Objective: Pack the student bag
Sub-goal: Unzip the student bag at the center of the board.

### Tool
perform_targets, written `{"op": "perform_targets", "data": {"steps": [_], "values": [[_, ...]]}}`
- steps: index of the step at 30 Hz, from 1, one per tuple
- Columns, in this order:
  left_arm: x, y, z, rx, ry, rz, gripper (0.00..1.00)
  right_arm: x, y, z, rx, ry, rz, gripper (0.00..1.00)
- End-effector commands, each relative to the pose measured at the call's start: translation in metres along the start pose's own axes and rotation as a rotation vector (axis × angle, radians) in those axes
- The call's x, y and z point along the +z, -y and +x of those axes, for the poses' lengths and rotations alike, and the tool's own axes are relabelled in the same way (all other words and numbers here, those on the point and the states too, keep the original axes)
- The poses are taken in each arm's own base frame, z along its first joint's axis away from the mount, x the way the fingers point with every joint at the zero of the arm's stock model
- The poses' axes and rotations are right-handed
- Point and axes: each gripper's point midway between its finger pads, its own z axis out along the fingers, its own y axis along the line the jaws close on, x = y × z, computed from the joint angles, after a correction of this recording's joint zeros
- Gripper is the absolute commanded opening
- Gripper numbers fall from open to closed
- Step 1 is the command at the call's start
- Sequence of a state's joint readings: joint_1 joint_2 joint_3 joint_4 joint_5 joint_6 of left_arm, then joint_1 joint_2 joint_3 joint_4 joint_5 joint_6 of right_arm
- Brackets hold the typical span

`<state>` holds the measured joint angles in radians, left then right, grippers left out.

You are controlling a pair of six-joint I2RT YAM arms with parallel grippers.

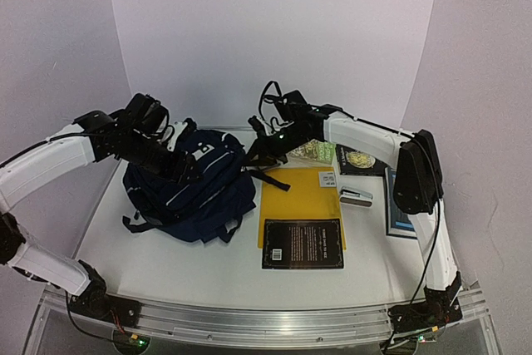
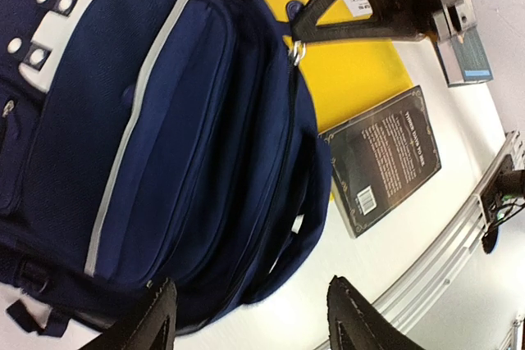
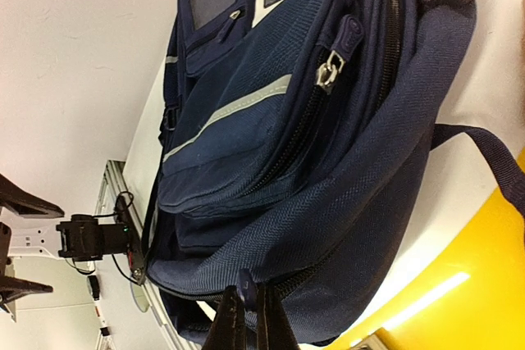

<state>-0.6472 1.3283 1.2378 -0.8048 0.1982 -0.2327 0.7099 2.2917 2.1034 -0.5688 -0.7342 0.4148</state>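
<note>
The large navy-blue fabric student bag (image 1: 195, 184) lies at the counter's (image 1: 208, 263) rear left, top rearward. The right tool (image 3: 246, 305) is pinched shut on its right zipper edge; the left tool (image 2: 253, 288) hovers wide and empty above its left side.

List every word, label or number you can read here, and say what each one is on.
Nothing reads clearly enough to quote.
Black book: white print and a barcode on its cover, too small to read.
White label on the yellow folder: blurred.
Dark book with a gold emblem: title too small to read.
Student bag: no lettering visible.
</note>
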Motion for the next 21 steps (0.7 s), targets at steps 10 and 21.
{"op": "perform_targets", "data": {"steps": [10, 21], "values": [[0.062, 0.005, -0.021, 0.022, -0.077, 0.04, 0.58, -0.02, -0.062, -0.022, -0.043, 0.079, -0.163, 0.0], [0.015, 0.004, 0.006, -0.026, -0.095, 0.014, 0.0, -0.018, -0.011, -0.032, 0.003, 0.104, -0.082, 0.0]]}}
